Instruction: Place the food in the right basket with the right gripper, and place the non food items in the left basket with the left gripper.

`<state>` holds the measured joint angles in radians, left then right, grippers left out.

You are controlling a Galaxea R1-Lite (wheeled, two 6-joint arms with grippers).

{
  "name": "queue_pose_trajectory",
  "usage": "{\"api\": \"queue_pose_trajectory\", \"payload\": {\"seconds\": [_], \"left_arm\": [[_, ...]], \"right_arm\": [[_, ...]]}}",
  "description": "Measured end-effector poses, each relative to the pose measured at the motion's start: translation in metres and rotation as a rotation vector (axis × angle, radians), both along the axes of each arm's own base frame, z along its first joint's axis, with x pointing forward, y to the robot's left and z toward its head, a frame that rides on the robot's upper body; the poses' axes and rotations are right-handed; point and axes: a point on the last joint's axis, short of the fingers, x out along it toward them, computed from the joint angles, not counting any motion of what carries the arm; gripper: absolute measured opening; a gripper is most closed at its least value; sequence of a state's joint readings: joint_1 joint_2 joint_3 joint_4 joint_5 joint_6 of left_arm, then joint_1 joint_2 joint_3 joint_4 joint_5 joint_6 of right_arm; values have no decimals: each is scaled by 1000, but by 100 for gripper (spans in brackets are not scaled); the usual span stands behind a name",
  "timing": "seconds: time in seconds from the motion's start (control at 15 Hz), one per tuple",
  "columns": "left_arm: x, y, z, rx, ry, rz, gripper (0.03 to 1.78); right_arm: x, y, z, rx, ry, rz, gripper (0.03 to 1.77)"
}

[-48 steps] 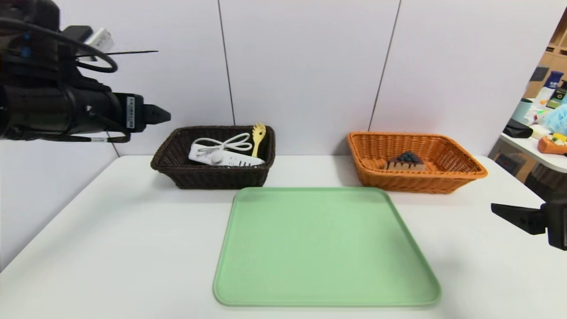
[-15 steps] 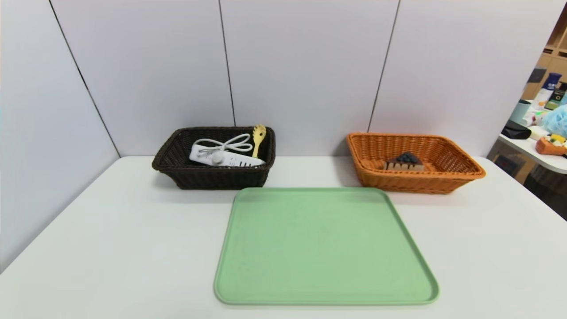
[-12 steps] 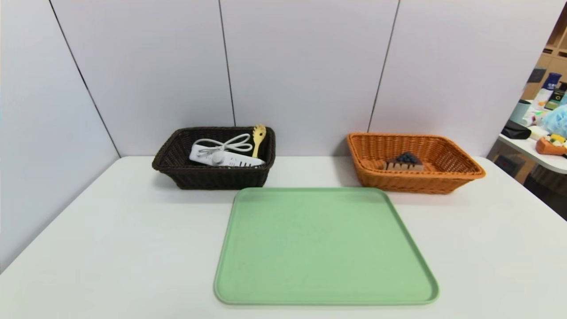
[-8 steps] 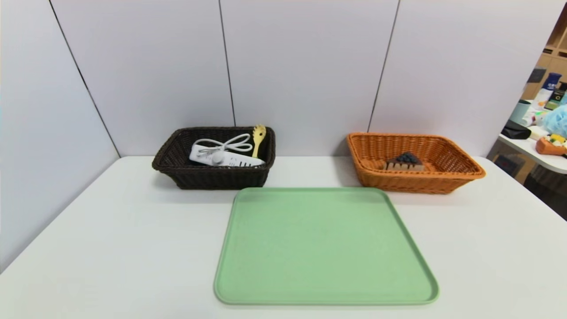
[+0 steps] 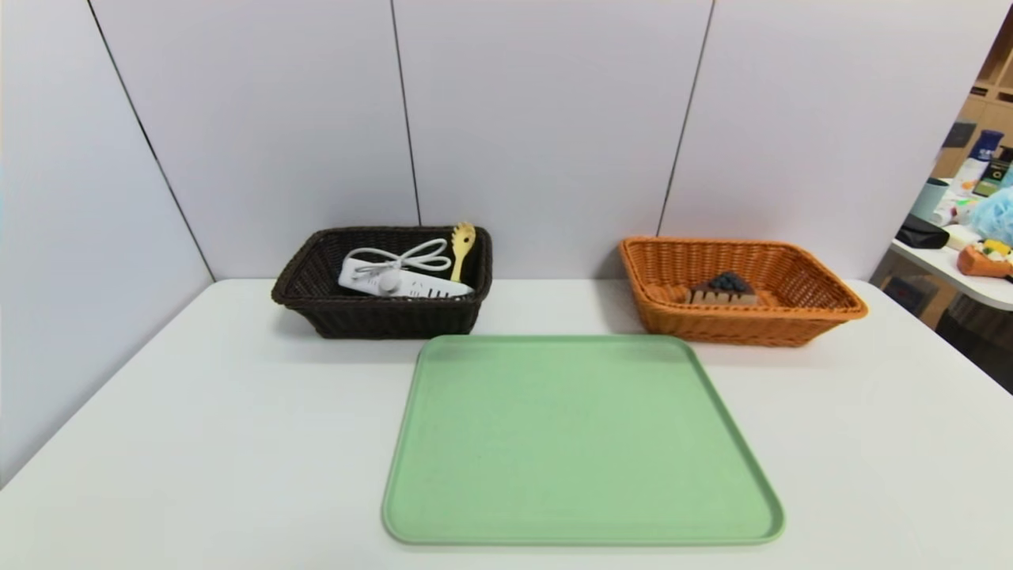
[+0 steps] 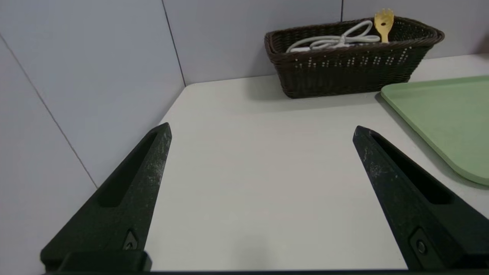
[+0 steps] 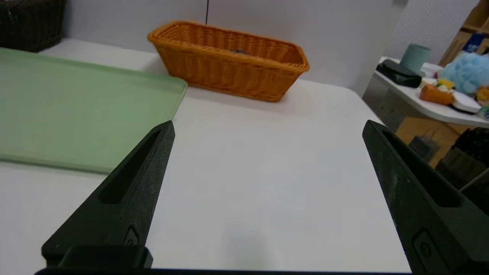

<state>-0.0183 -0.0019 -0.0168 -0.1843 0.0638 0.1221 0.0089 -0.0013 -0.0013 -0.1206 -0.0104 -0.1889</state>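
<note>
The dark brown left basket (image 5: 372,317) at the back left holds a white power strip (image 5: 400,283) with its coiled cord and a yellow pasta spoon (image 5: 460,241) leaning on the far wall. The orange right basket (image 5: 744,324) at the back right holds the cake slice (image 5: 724,290). Neither arm shows in the head view. In its wrist view, my left gripper (image 6: 261,130) hangs open and empty over bare table, near the table's left side, short of the dark basket (image 6: 351,72). My right gripper (image 7: 267,128) is open and empty over the table, short of the orange basket (image 7: 229,72).
A flat green tray (image 5: 582,443) with nothing on it lies in the middle of the white table (image 5: 198,443). Grey wall panels close the back and left. A side table with clutter (image 5: 977,245) stands beyond the table's right edge.
About three seconds ago both arms showed at the head view's edges; they have since drawn back out of it. Nothing on the table has moved over the last second.
</note>
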Motion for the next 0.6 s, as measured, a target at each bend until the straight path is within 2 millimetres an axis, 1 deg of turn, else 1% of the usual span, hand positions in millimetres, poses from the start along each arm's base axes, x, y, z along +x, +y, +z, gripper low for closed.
{"api": "queue_pose_trajectory", "payload": {"seconds": [0.13,0.27,0.47,0.6], "left_arm": [[3,-1,-13,-24,110,-41,169],[3,-2,-22,-53,188,-74,169],[3,-2,-23,-112,200,-84,169],[3,-2,-23,-116,199,-84,169]], "right_arm": [[1,0,-7,-2,67,9,170],[1,1,-8,0,77,42,170],[1,1,-12,59,121,56,170],[1,1,-12,115,123,59,170]]}}
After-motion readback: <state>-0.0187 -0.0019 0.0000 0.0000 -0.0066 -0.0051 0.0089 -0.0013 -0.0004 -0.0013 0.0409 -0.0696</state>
